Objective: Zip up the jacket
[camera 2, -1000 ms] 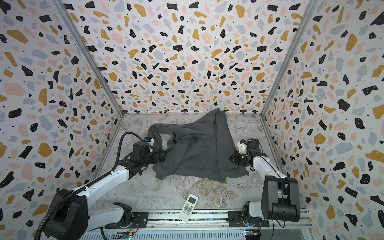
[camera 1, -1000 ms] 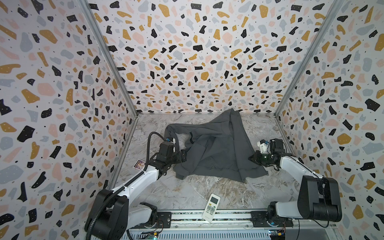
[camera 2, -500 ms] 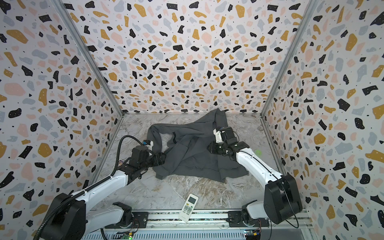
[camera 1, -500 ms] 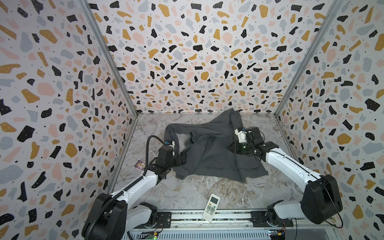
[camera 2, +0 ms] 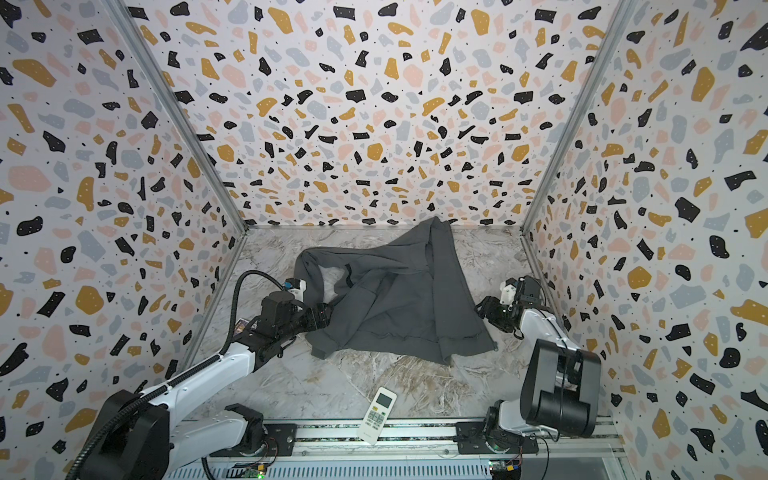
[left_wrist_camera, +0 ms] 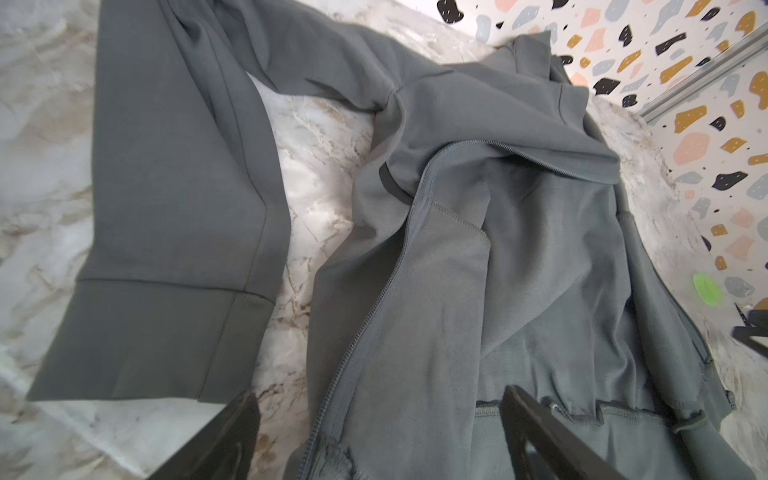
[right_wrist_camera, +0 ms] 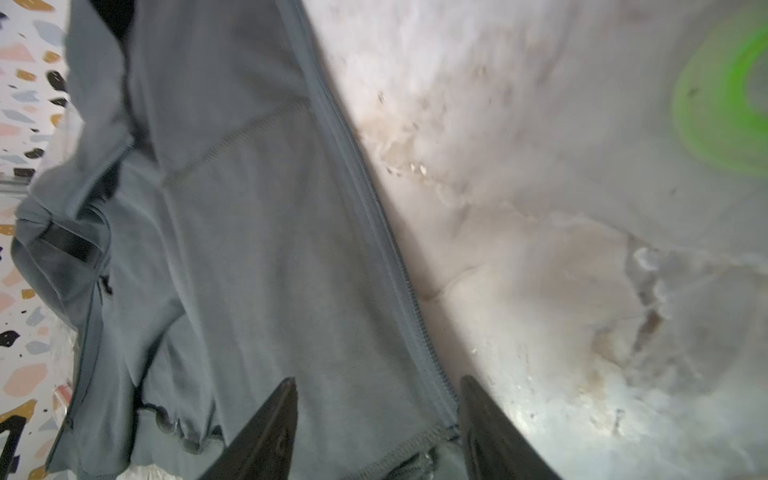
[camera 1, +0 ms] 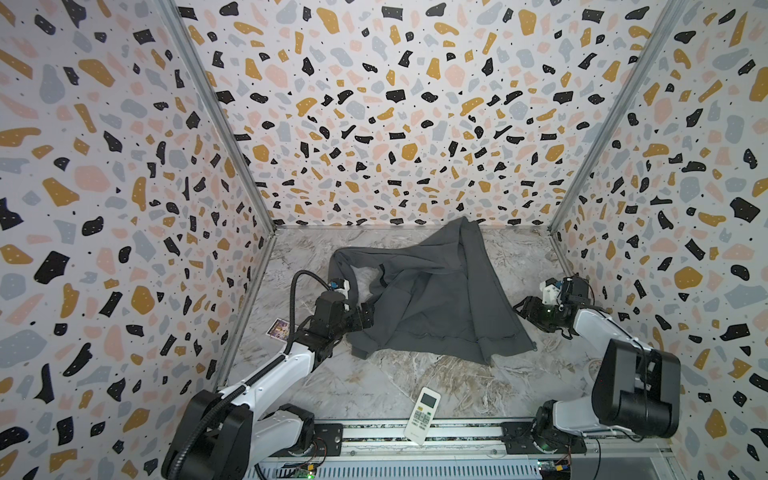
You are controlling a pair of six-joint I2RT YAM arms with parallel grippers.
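Left wrist view: jacket [left_wrist_camera: 457, 270] spread unzipped on the marble counter [left_wrist_camera: 324, 137], lining upward, one zip edge [left_wrist_camera: 374, 311] running toward the left end effector [left_wrist_camera: 380, 395]. Jaws spread wide, pinching nothing, straddling that edge near the hem, probably to line up a grasp on the zip's lower end. Right wrist view: opposite zip edge [right_wrist_camera: 399, 266] passing between the parted jaws of the right end effector [right_wrist_camera: 379, 379], no grip evident. Both top views: jacket mid-counter, collar toward the back wall. Left arm [camera 1: 282, 365] stretched low and forward to the near-left hem. Right arm [camera 1: 594, 328] folded back, elbow high, end effector just beside the right hem. Halves apart, presumably laid out for joining the bottom ends.
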